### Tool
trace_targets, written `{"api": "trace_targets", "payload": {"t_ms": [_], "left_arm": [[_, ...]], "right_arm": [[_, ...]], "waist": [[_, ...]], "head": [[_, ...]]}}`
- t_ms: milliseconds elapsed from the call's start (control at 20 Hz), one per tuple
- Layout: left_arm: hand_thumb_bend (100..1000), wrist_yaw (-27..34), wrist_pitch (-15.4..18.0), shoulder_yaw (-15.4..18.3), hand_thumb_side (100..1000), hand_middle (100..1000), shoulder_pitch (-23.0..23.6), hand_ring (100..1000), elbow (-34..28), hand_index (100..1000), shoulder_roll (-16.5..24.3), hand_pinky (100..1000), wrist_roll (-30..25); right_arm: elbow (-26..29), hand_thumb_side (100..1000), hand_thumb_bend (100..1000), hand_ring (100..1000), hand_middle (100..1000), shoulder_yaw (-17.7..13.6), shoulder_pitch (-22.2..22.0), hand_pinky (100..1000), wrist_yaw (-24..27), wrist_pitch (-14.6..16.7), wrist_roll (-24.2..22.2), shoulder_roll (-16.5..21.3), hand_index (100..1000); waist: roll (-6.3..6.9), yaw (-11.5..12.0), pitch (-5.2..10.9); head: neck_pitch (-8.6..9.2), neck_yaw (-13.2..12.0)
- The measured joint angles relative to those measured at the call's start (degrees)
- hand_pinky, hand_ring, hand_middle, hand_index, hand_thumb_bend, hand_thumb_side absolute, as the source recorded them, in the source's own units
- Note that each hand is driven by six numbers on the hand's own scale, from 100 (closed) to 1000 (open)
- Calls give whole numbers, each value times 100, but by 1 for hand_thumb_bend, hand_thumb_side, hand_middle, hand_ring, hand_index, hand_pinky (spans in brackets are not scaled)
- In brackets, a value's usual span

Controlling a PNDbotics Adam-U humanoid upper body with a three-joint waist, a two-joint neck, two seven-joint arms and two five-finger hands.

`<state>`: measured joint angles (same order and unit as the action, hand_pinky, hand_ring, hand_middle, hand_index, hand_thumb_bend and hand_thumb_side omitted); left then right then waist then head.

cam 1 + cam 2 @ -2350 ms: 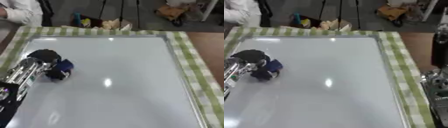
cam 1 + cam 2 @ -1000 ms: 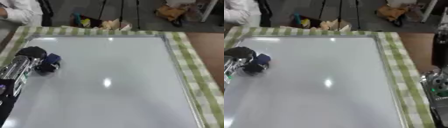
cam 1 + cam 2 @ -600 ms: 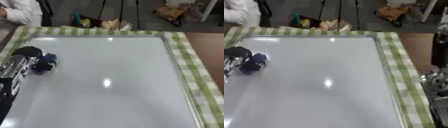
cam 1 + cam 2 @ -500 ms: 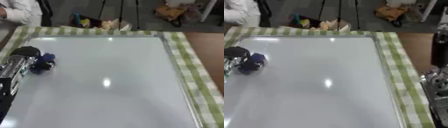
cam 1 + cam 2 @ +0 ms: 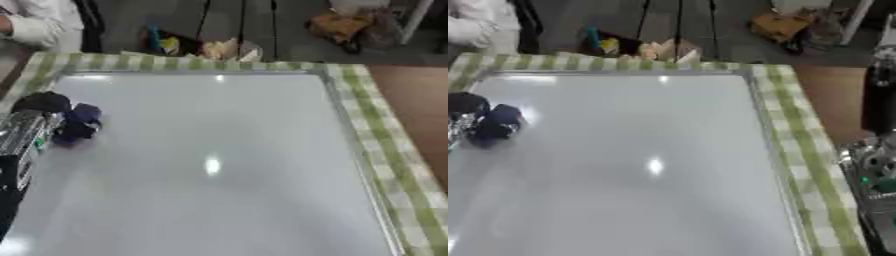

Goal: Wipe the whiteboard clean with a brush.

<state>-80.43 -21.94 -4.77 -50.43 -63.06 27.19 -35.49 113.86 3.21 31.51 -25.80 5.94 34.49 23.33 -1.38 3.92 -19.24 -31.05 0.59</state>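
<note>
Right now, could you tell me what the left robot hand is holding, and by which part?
The left robot hand holds a small dark blue brush against the glossy whiteboard; which part it grips cannot be told, since the fingers cover it.

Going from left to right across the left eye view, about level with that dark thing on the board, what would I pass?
Left hand → dark blue brush that it holds → the bare whiteboard → the board's metal edge → green checked tablecloth → brown tabletop.
</note>
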Motion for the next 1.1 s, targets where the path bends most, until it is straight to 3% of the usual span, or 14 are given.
{"api": "trace_targets", "payload": {"t_ms": [700, 1100], "left_arm": [[100, -133, -128, 105, 764, 355, -5, 396, 31, 620, 0, 102, -13], [100, 194, 243, -88, 773, 352, 0, 393, -124, 615, -3, 101, -132]], "right_arm": [[0, 1000, 100, 890, 710, 0, -1, 826, 0, -2, 2, 0, 830], [0, 1000, 100, 890, 710, 0, -1, 826, 0, -2, 2, 0, 830]], "waist": [[0, 1, 0], [-2, 1, 0]], "head": [[26, 4], [41, 3]]}}
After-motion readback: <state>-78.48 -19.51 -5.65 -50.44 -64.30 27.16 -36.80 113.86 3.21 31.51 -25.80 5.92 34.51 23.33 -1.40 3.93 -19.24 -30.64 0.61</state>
